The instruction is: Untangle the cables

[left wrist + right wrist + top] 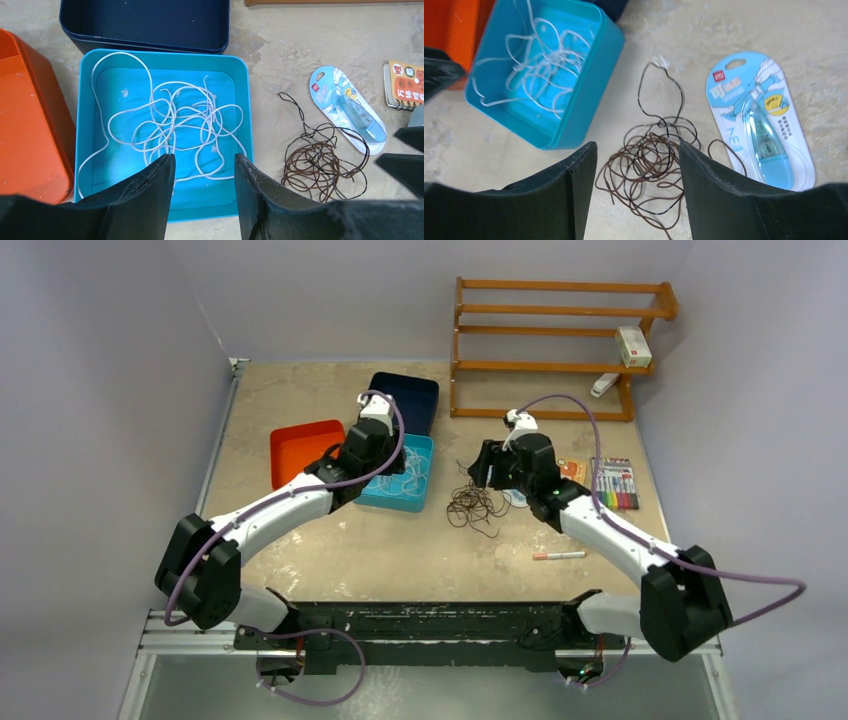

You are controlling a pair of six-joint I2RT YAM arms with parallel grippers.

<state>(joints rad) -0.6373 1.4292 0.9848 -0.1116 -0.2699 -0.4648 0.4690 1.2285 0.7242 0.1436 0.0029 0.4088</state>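
A loose white cable [170,122] lies coiled inside the teal tray [243,110]; it also shows in the right wrist view [536,62] and in the top view [415,472]. A tangle of brown and black cables [473,505] lies on the table right of the tray, seen in the left wrist view [320,162] and the right wrist view [654,155]. My left gripper [204,162] is open and empty above the tray's near side. My right gripper [638,150] is open and empty above the dark tangle.
An orange tray [300,450] and a dark blue tray [410,395] flank the teal one. A blue correction-tape pack [759,120], a small notebook [406,82], a marker set [615,483] and a loose pen [558,556] lie at the right. A wooden rack [560,340] stands behind.
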